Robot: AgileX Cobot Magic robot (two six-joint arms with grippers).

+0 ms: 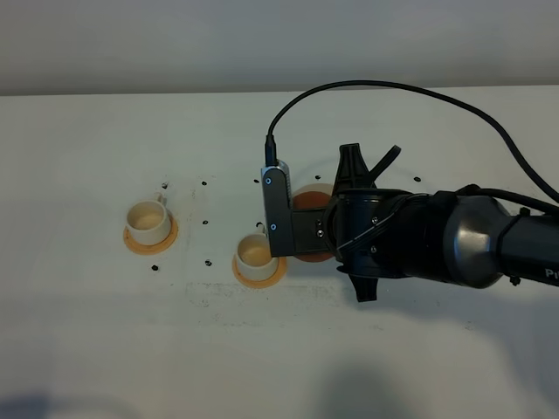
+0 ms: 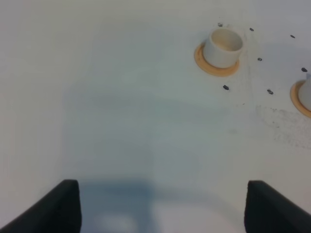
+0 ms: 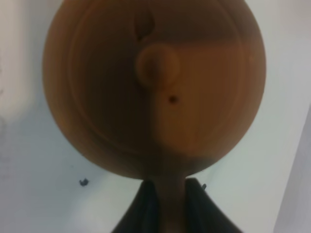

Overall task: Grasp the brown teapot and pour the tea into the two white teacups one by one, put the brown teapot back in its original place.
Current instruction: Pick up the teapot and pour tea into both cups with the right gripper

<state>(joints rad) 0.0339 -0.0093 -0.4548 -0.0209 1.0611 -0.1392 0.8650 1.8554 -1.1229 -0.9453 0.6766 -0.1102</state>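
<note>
The white table point(image 1: 105, 349) carries everything. The right arm point(image 1: 472, 240) reaches across it, its right gripper point(image 3: 166, 194) clenched on the loop handle of the brown teapot point(image 3: 194, 111), which is just beside one white teacup point(image 1: 255, 253). The other white teacup point(image 1: 147, 221) stands well apart. The left gripper point(image 2: 163, 194) hangs released, holding nothing. Each cup rests on an orange-tan coaster point(image 1: 148, 247).

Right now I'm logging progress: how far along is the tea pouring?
Done: the right gripper is at the teapot. In hand: its jaws clasp the handle. Apparently left: pouring into the left cup and the middle cup (tea not discernible in either), then setting the teapot back.
</note>
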